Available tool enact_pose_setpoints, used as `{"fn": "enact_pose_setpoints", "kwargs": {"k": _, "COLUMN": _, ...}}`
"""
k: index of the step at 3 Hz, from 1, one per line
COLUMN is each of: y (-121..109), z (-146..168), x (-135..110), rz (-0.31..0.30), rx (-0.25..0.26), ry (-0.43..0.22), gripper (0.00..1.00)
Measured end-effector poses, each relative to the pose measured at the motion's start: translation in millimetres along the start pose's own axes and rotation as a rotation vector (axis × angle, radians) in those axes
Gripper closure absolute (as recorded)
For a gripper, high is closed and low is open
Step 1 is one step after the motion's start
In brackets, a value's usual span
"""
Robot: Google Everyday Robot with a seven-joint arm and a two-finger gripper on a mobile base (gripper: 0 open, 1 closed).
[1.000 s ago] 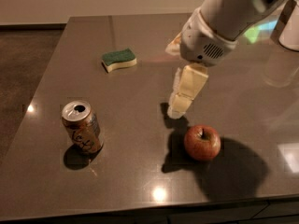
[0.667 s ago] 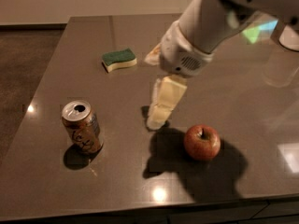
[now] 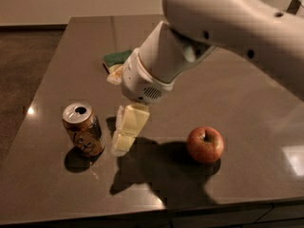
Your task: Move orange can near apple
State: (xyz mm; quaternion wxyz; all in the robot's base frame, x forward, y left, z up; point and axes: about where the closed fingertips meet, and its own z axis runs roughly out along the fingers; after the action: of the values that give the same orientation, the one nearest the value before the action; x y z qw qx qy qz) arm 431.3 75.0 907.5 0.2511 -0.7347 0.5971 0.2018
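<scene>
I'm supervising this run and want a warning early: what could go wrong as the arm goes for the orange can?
1. The hand sits low beside the upright orange can, on its apple side; a sideways bump might tip or shove it.
2. The apple is round and loose; setting the can against it could roll it away.
3. The green sponge lies partly hidden behind the arm, so a swing might brush it.
</scene>
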Motion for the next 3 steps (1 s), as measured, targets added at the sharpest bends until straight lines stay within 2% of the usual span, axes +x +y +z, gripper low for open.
{"fn": "enact_pose_setpoints", "kwargs": {"k": 1, "y": 11.8, "z": 26.1, "x": -23.1, "rz": -0.049, "rx": -0.04, "ry": -0.047, "gripper": 0.0}}
{"fn": "enact_pose_setpoints", "kwargs": {"k": 2, "y": 18.6, "z": 40.1, "x": -39.8, "rz": -0.072, "rx": -0.077, "ry": -0.083, "gripper": 0.0}}
{"fn": "enact_pose_setpoints", "kwargs": {"k": 3, "y": 19.8, "z": 47.6, "x": -50.2, "rz": -0.085, "rx": -0.096, "ry": -0.11, "gripper": 0.17}}
